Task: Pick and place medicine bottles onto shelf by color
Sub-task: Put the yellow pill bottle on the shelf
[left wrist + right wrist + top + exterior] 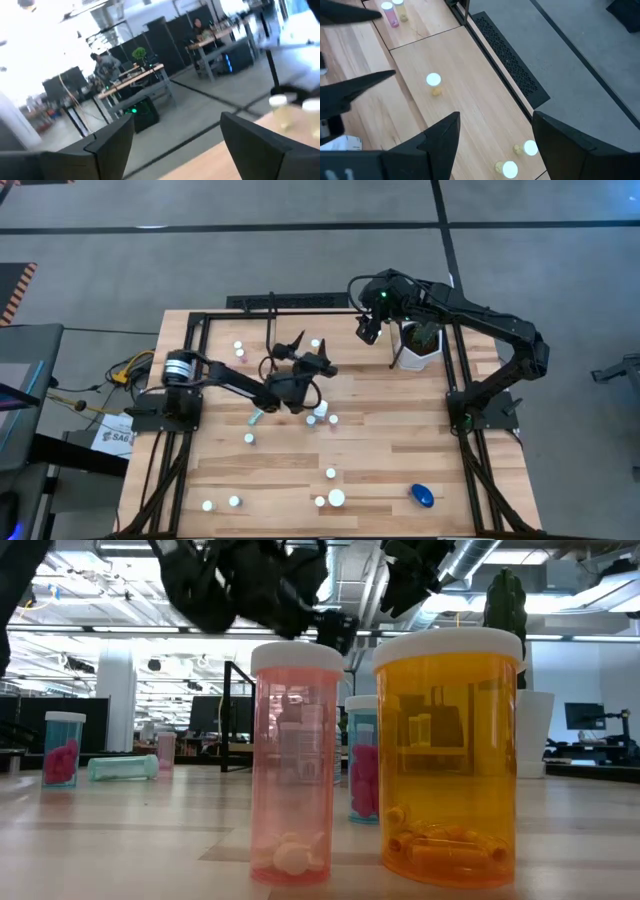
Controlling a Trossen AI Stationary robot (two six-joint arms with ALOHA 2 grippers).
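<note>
Small white-capped medicine bottles stand scattered on the wood table: two at the far left [239, 348], one [316, 343] by my left gripper, a cluster [320, 416] at the middle, and several near the front edge [330, 498]. A teal one [255, 418] lies on its side. A blue oval dish lies front right. The black-framed shelf [270, 330] is at the far edge. My left gripper [310, 352] is open and empty, raised above the table's middle; its fingers show apart in its wrist view [172, 150]. My right gripper [366, 330] is open and empty above the far edge [492, 145].
A white pot with a green plant [420, 345] stands at the far right beside my right arm. A black perforated strip [505, 55] runs just beyond the table's far edge. Two bottles [520, 157] stand below my right gripper. People sit at desks [105, 62] in the room behind.
</note>
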